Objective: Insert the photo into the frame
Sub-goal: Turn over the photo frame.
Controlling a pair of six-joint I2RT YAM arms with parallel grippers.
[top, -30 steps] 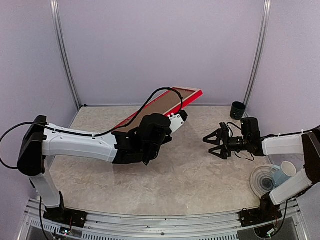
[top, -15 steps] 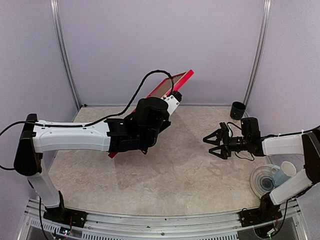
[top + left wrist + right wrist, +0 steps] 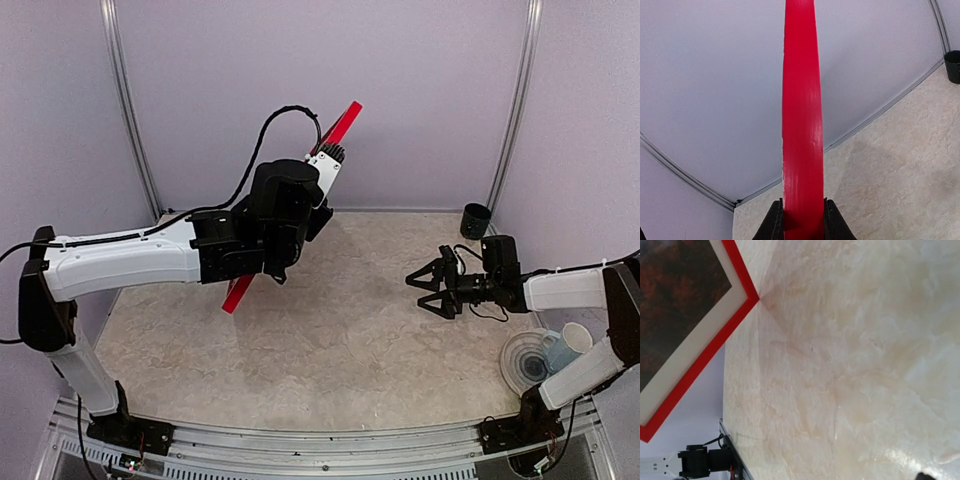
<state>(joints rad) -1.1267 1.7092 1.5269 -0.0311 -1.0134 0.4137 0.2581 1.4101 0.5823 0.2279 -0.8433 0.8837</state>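
The frame (image 3: 341, 126) is held up over the back left of the desk (image 3: 350, 340), tilted steeply, so the top view sees it nearly edge-on. The left end effector (image 3: 802, 226) is clamped on its red edge. From the right wrist view its face shows: the photo (image 3: 675, 290) of dark red trees sits inside it, behind a pale border. The right end effector (image 3: 416, 288) hovers well apart on the right side, fingers spread wide, holding nothing.
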